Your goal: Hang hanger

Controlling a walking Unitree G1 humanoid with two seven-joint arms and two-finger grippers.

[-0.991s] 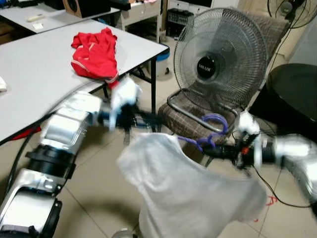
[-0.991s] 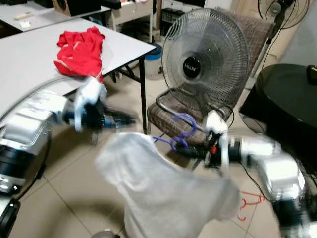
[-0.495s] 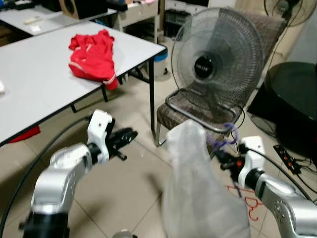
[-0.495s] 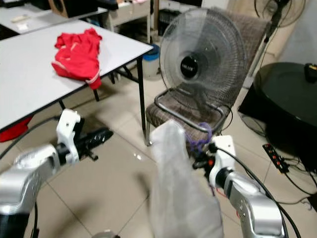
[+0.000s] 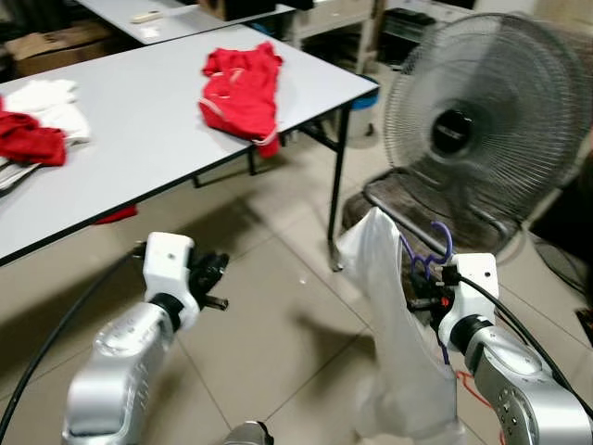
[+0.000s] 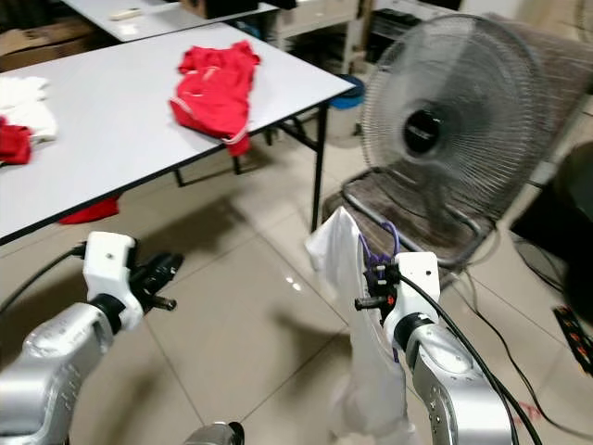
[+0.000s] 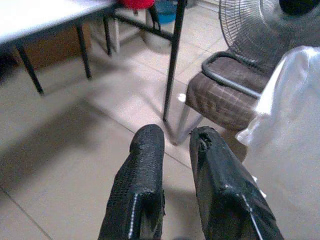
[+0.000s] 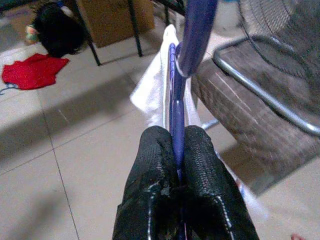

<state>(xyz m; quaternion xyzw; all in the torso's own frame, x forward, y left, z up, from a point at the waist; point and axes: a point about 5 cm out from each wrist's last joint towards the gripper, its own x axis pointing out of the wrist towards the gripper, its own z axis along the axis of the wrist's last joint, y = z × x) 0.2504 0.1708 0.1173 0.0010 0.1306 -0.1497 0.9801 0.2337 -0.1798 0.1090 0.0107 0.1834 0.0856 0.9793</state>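
A purple hanger [image 8: 176, 112] was held tight between the two black fingers [image 8: 150, 165] of the right gripper [image 8: 175, 150], out in front of the robot's right side. A white shirt [image 5: 394, 315] was draped on the hanger and hung down almost to the tiled floor [image 5: 278, 315]. The hook of the hanger [image 5: 443, 243] was pointed up, with nothing caught on it. The left gripper [image 7: 172, 145] was held out low over the floor, with its fingers a little apart and nothing between them. A fan [image 5: 482, 120] was seen on a chair [image 7: 220, 95] just behind the shirt, and a red cloth [image 5: 243, 88] was lying on a grey table [image 5: 111, 158]. No rail or rod was seen near the hook. So the picking up looked done, but the hanging itself was not done yet, and a place to hang it had to be found first.
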